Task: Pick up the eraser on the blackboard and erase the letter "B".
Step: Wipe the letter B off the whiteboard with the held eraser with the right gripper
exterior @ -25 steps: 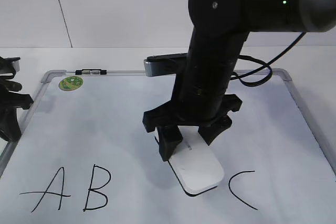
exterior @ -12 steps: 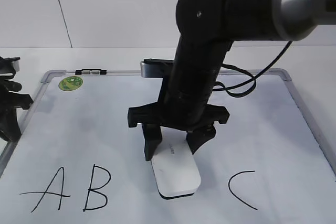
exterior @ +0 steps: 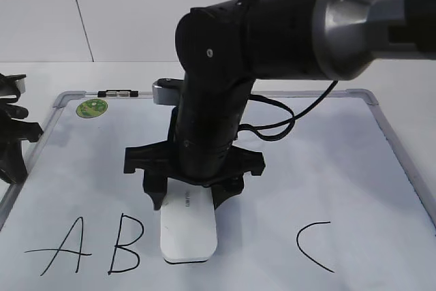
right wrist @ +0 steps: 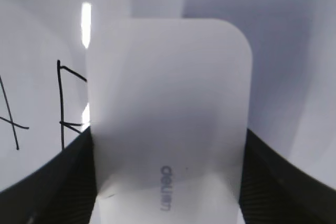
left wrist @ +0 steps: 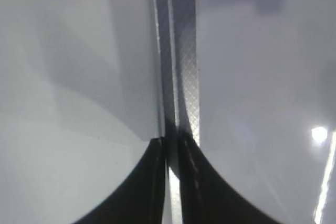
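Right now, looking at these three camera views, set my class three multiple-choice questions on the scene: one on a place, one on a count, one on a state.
1. Where is the eraser?
A. Between B and C, close beside B
B. On the green sticker
C. Left of A

2. How many black letters show on the blackboard?
A. Two
B. Three
C. Five

3. What is the right gripper doing?
A. Open, hanging above the board
B. Shut on the eraser
C. Resting off the table

Answers: 1 A, its white block lies just right of the letter "B". 2 B, only A, B and C appear. 3 B, the dark fingers flank and press both sides of the eraser.
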Controlling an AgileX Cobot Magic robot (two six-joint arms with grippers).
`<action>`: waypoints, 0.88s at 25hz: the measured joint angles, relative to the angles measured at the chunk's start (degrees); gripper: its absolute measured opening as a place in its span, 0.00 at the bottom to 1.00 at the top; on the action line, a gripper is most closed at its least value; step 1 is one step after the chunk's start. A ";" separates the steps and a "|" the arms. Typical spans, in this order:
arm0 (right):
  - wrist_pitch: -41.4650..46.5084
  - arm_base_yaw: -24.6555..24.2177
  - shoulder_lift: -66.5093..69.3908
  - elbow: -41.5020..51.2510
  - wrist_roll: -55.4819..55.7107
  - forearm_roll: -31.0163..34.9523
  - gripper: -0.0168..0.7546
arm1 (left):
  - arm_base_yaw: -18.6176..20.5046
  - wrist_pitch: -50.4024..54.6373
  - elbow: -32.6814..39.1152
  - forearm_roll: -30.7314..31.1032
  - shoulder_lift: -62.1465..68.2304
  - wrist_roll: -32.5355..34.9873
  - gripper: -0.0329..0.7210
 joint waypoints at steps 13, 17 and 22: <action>1.45 4.82 7.52 -9.05 4.11 -0.38 0.69 | 0.00 0.00 0.00 -0.30 0.00 0.00 0.10; 2.06 6.27 9.47 -9.09 4.21 -0.52 0.69 | 0.00 0.12 0.00 -0.30 0.00 0.00 0.10; 1.64 6.56 9.74 -9.09 4.21 0.00 0.69 | 0.00 0.20 0.00 -0.35 0.00 0.00 0.10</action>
